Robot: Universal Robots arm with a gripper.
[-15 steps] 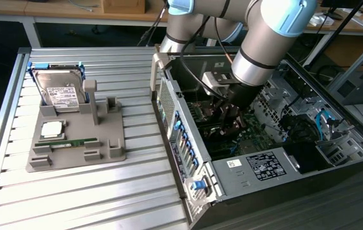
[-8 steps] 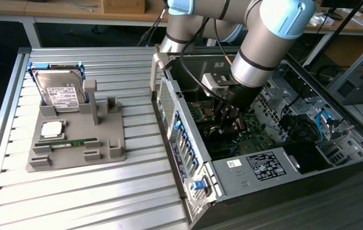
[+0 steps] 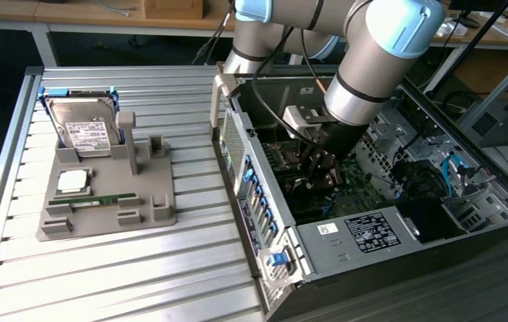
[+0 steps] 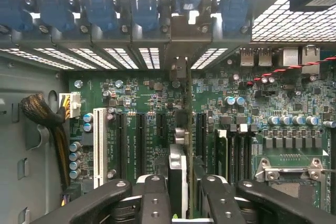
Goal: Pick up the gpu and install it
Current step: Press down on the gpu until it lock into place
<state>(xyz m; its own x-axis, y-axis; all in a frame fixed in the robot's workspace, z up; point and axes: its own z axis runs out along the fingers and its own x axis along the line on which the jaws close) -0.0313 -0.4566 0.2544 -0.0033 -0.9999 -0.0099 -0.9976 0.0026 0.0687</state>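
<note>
Seen edge-on in the wrist view, the gpu [image 4: 178,167] is a thin dark card standing upright over the green motherboard [image 4: 136,103], in line with the expansion slots and reaching toward the case's rear bracket openings [image 4: 181,30]. My gripper [image 4: 181,184] is shut on it, with a black finger [image 4: 153,198] pressed close on each side. In the exterior view my gripper [image 3: 321,168] is lowered deep inside the open computer case [image 3: 361,231], just above the board.
A grey parts tray [image 3: 155,211] on the slatted table at the exterior view's left holds a hard drive [image 3: 82,127], a processor [image 3: 72,180] and a RAM stick [image 3: 93,200]. Inside the case are a cable bundle [image 4: 39,114], a white slot [image 4: 97,140] and the processor socket [image 4: 289,179].
</note>
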